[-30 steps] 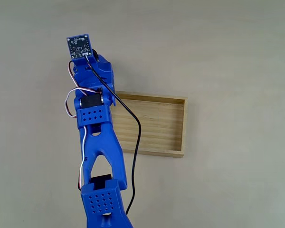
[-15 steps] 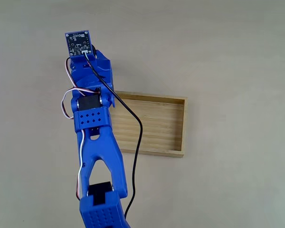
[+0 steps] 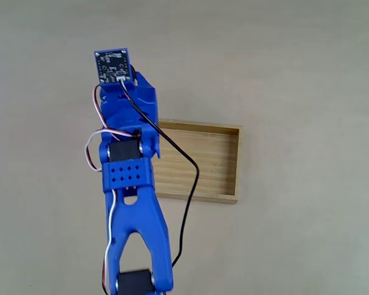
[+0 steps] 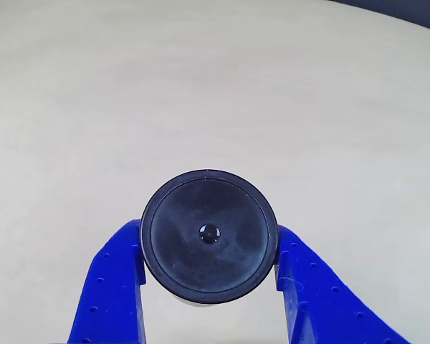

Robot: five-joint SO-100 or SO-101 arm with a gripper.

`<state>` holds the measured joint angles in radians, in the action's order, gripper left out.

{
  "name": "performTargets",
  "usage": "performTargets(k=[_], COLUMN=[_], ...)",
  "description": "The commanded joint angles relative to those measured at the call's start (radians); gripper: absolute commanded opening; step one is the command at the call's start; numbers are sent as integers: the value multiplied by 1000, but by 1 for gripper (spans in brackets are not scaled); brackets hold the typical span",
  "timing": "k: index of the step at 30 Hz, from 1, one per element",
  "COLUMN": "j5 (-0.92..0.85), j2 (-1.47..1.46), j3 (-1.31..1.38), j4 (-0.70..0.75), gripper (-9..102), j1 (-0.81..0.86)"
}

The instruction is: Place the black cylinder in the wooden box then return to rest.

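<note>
In the other view the blue hand (image 4: 209, 269) is clamped on the black cylinder (image 4: 209, 235), one finger (image 4: 111, 287) on each side, above the pale desk (image 4: 201, 86). In the fixed view the wooden box (image 3: 215, 163) lies on the desk, right of the blue arm (image 3: 132, 184).

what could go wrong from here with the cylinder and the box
1. In the other view the blue fingers press only the sides of the round black cylinder, so it may slip or twist out on the way.
2. In the fixed view the arm covers the left end of the wooden box, whose walls are low; a low carry may clip the rim.
</note>
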<state>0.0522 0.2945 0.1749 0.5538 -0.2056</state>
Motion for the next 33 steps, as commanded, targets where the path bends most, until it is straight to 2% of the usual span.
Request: performTargets(k=[1,13,21,33], j5=[17,44,51,77], j2=[-281,-568,-687,-689], j3=[-87,-500,-756,-913], j4=[-34,-84,-178,-318], gripper=[18,18,18,18], j1=[34,141,184,213])
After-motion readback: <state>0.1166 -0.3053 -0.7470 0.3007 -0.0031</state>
